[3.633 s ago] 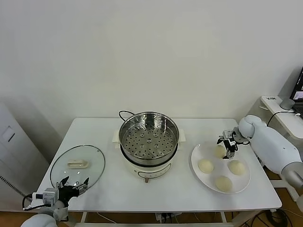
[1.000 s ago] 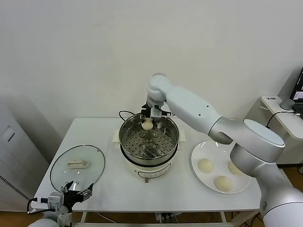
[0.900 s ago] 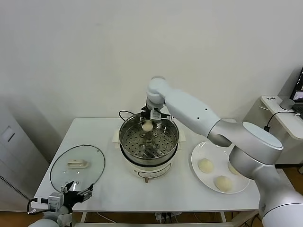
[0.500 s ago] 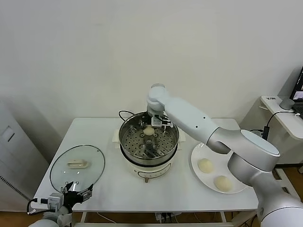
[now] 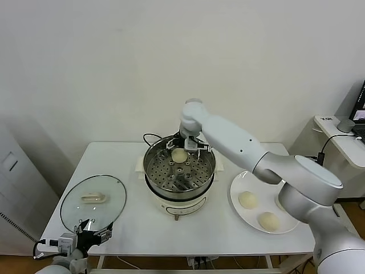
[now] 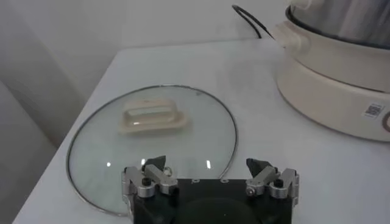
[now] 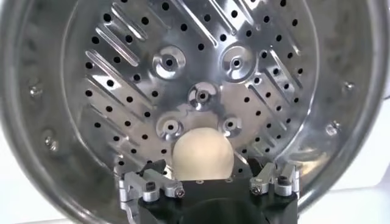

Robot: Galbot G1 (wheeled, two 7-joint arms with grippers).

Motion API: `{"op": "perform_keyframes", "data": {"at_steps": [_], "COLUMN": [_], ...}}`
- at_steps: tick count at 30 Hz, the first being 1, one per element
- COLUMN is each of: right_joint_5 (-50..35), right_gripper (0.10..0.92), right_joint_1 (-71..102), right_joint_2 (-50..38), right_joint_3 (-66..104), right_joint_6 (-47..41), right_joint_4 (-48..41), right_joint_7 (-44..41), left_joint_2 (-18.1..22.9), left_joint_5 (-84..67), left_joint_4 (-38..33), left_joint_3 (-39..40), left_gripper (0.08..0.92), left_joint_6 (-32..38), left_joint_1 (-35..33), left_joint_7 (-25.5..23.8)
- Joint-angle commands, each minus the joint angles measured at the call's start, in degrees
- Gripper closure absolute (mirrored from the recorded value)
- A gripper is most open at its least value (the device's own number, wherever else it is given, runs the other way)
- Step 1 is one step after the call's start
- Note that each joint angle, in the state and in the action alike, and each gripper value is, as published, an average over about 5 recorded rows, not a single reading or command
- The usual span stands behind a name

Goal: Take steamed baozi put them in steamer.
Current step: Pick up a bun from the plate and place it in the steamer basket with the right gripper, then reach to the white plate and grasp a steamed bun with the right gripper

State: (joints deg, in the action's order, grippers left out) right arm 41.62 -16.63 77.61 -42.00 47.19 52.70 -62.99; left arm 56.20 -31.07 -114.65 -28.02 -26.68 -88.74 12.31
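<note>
- The right end effector (image 7: 209, 182) hangs over the steamer (image 5: 178, 171), jaws wide, baozi (image 7: 203, 153) resting on the perforated tray between them.
- It should lift straight up, clearing the rim.
- The left end effector (image 6: 210, 182), open, idles beside the glass lid (image 6: 152, 143).

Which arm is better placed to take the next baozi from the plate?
The right. The right gripper, open over the steamer, is beside the white plate with the remaining baozi. The left gripper waits at the table's opposite edge by the glass lid.
</note>
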Motion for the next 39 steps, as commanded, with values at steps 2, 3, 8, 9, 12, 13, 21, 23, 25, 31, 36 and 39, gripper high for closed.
{"op": "perform_keyframes", "data": {"at_steps": [2,3,8,9,12,13,21,23,25,31,36,39], "right_joint_5": [-15.28,-18.24,-36.25,-38.44,-46.98,-49.41,-59.42,-61.57,-63.11,-65.01,-65.34,-65.2], "right_gripper": [0.203,0.203,0.203,0.203,0.203,0.203,0.203,0.203,0.203,0.203,0.203,0.203], "right_joint_1": [-8.93,-10.26,-16.36,-17.15,-19.92,-20.74,-21.33,-20.49,-19.4,-15.87,-13.13,-11.18], "right_joint_2": [-2.04,-2.8,-9.72,-11.26,-16.42,-17.97,-25.01,-26.04,-26.88,-29.15,-29.73,-29.75], "right_joint_3": [-2.01,-3.26,-14.63,-16.67,-24.78,-27.33,-37.79,-39.38,-40.55,-41.56,-41.2,-40.63], "right_joint_6": [2.81,2.81,-0.16,-2.6,-13.45,-16.94,-31.48,-34.48,-37.07,-42.53,-45.29,-45.83], "right_joint_4": [-2.68,-3.2,-2.4,-1.95,0.04,0.66,2.66,3.62,4.57,7.19,7.1,6.3], "right_joint_7": [-4.45,-5.29,-9.31,-9.85,-10.68,-10.86,-10.12,-9.75,-9.16,-6.58,-4.42,-3.51], "left_joint_2": [0.0,0.02,0.18,0.2,0.18,0.16,0.04,0.12,0.22,0.5,0.68,0.83], "left_joint_5": [0.06,0.07,0.16,0.18,0.19,0.19,0.09,0.08,0.08,0.08,0.09,0.09], "left_joint_4": [-0.09,-0.09,-0.11,-0.15,-0.28,-0.31,-0.35,-0.37,-0.42,-0.77,-0.91,-1.03], "left_joint_3": [-0.02,0.01,0.24,0.27,0.29,0.27,0.24,0.21,0.12,-0.05,-0.02,-0.04], "left_gripper": [0.177,0.177,0.177,0.177,0.177,0.177,0.177,0.177,0.177,0.177,0.177,0.177], "left_joint_6": [-0.07,-0.09,-0.17,-0.19,-0.27,-0.29,-0.41,-0.45,-0.48,-0.66,-0.74,-0.76], "left_joint_1": [0.01,0.03,0.11,0.11,0.09,0.1,0.31,0.31,0.25,0.09,0.1,0.05], "left_joint_7": [0.02,0.02,0.03,0.03,0.05,0.05,0.09,0.13,0.17,0.33,0.44,0.48]}}
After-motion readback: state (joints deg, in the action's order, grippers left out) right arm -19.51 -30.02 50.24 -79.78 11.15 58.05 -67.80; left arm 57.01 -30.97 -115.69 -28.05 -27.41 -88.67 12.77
